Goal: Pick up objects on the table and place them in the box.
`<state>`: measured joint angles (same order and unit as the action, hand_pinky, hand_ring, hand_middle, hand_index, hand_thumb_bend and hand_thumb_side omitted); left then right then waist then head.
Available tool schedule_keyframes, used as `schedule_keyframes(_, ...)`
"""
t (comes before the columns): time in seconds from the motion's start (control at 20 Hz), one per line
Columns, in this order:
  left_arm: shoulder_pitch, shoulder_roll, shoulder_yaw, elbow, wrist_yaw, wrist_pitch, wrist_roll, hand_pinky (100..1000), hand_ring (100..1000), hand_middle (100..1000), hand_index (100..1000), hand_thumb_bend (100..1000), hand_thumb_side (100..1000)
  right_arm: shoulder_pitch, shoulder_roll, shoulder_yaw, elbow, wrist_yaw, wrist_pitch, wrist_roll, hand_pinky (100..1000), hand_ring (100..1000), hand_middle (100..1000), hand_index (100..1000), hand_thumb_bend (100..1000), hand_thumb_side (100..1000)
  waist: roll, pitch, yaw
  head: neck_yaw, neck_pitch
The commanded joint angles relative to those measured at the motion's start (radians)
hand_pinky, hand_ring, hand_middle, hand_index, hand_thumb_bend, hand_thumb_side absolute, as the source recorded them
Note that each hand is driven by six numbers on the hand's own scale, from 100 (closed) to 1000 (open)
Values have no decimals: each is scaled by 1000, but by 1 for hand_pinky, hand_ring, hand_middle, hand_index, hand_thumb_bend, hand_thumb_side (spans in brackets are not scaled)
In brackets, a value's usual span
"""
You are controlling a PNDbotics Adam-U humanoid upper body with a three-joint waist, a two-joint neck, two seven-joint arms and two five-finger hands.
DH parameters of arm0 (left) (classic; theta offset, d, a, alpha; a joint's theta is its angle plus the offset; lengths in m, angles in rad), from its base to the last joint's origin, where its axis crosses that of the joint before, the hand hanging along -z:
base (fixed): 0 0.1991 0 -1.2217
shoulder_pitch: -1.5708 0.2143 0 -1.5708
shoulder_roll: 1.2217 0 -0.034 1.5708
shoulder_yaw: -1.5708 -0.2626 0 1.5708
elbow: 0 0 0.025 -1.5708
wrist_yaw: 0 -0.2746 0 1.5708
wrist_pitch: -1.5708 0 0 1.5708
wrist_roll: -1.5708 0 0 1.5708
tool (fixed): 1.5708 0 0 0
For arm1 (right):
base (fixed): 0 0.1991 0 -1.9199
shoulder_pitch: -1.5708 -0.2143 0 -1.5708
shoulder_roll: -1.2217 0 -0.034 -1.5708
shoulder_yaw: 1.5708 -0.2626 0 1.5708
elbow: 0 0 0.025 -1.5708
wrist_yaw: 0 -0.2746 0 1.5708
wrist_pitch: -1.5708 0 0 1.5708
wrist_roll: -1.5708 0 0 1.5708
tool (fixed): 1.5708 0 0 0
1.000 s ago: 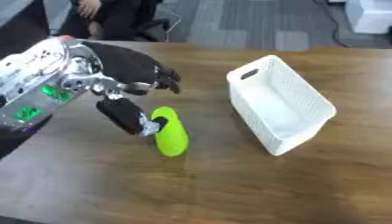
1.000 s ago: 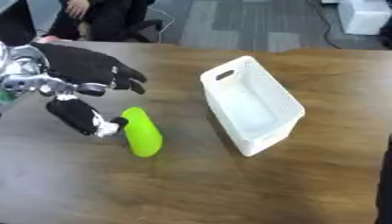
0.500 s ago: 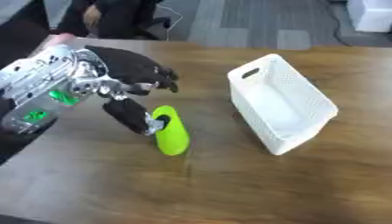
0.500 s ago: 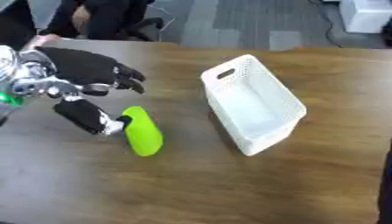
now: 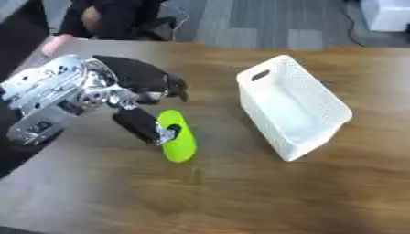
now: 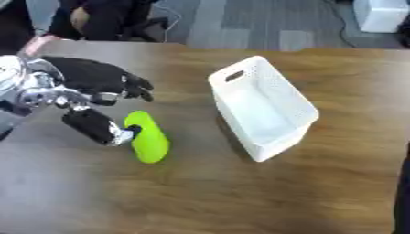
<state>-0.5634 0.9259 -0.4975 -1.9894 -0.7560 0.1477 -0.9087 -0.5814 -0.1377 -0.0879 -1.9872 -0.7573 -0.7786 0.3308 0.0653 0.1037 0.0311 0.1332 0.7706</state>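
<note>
1. The green object (image 5: 177,141), a smooth lime oblong, stands upright on the wooden table (image 5: 240,192), left of the middle, with its long axis running straight up from the table

2. The left hand (image 5: 136,98) sits just to its left and above: the thumb (image 5: 142,127) reaches down along the object's left flank and touches it near the top, while the fingers (image 5: 164,84) arch over the far side without closing, so the hand is spread apart and holds nothing yet

3. The grasp probably turns on this: the object stands right of the thumb and under the fingers, so the fingers have to close on its far side, across the short width

4. The white box (image 5: 292,107) stands empty to the right, well apart from the object

5. The right hand shows in neither view, so the left is the one placed to lift
</note>
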Motion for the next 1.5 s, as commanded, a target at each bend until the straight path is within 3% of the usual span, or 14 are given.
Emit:
schedule_keyframes(0.05,-1,25,-1,-11,5,12,2,1000,1000,1000,984,720,869,-21,0,3,-13,-2,-76,83,274,318,361,491,100,1000,0,-7,-3,6,-1)
schedule_keyframes(0.75,17,25,-19,-11,-23,33,2,1000,1000,1000,996,755,881,-27,4,4,-13,-8,-74,90,275,318,361,492,100,1000,-3,0,-9,10,-1)
schedule_keyframes(1.05,27,23,-20,-11,-39,34,2,1000,1000,1000,997,748,833,-29,5,4,-13,-12,-73,93,275,318,361,492,100,1000,-5,3,-11,16,-1)
schedule_keyframes(1.5,48,19,-26,-11,-57,40,2,1000,1000,1000,993,748,831,-31,6,3,-13,-17,-71,98,276,319,361,492,100,1000,-9,7,-12,22,-1)
